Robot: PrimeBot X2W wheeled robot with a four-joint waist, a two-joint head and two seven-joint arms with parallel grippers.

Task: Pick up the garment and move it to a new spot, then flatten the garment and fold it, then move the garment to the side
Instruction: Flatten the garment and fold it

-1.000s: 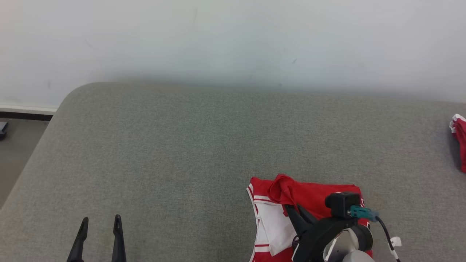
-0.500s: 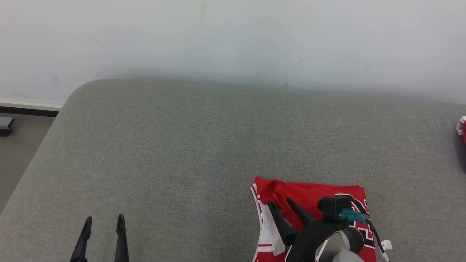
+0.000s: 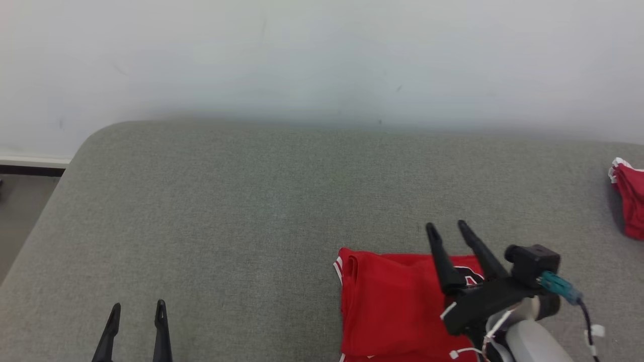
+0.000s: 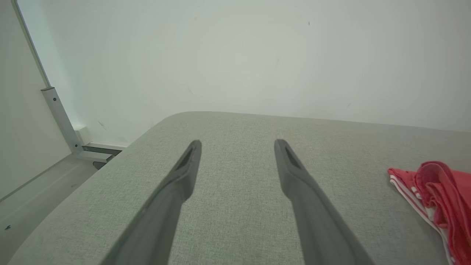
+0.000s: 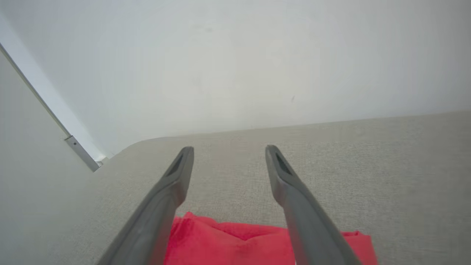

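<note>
Under right claw (image 3: 446, 224) — folded garment (image 3: 387, 301), lower edge cut off.

Wide and bare across the grey cushion (image 3: 226, 211) from 8 round to 1 o'clock, ahead of the left gripper (image 3: 139, 304). Closed off at 12 o'clock by the white wall (image 3: 322, 50). Low bump at 5 o'clock: the folded red garment (image 3: 392, 306), with the right gripper (image 3: 446, 224) over its far edge, fingers spread. Another red cloth (image 3: 629, 201) at 3 o'clock. Drop to the floor (image 3: 20, 211) at 9 o'clock.

Red garment (image 3: 387, 301) with white trim, folded flat, lying on grey cushion (image 3: 226, 211), near front edge
</note>
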